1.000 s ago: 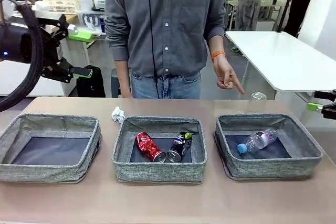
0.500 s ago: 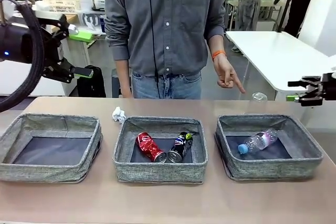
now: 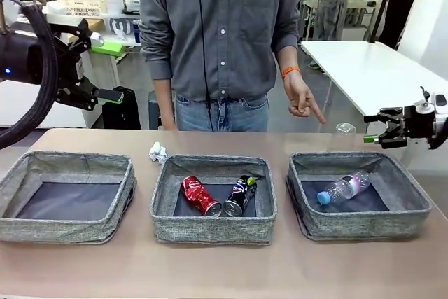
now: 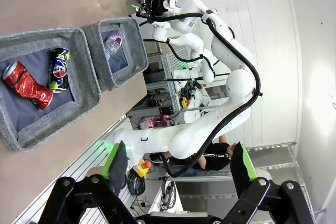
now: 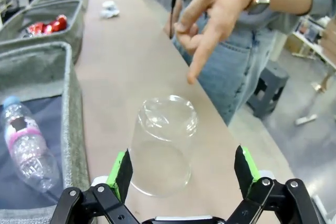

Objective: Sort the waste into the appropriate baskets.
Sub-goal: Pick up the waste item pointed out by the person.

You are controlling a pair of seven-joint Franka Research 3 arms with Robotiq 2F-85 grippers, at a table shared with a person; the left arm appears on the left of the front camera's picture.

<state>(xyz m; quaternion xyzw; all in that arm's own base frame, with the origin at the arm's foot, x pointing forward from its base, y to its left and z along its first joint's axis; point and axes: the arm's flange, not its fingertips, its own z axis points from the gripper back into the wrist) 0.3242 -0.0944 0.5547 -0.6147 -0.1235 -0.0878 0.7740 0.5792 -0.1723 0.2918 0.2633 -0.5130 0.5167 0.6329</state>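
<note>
Baskets lead the picture: left basket [image 3: 70, 232] bare, middle basket [image 3: 210, 230] and right basket [image 3: 357, 227] already loaded, all in a row on the desk [image 3: 224, 271]. Now the news for you: your right claw [image 3: 374, 125] has swept in from the desk's right edge over the last second and hangs just past the right basket's far corner, released, fingers spread wide, nothing in them. From its wrist camera the clear plastic cup [image 5: 163, 142] stands upside down on the desk dead ahead, framed between the green pads, and the person's hand [image 3: 302, 103] points down at it. That looks like your next pick lining up. Your left claw [image 3: 108, 70] has not budged, high at the far left, released and empty. Clear plastic bottle [image 3: 343, 188], blue cap, pink label, lies in the right basket. Crushed red can [image 3: 200, 195] and dark can [image 3: 239, 195] share the middle one. Crumpled white paper [image 3: 157, 152] waits on the desk behind it. Print on cans and label is too small to read.
</note>
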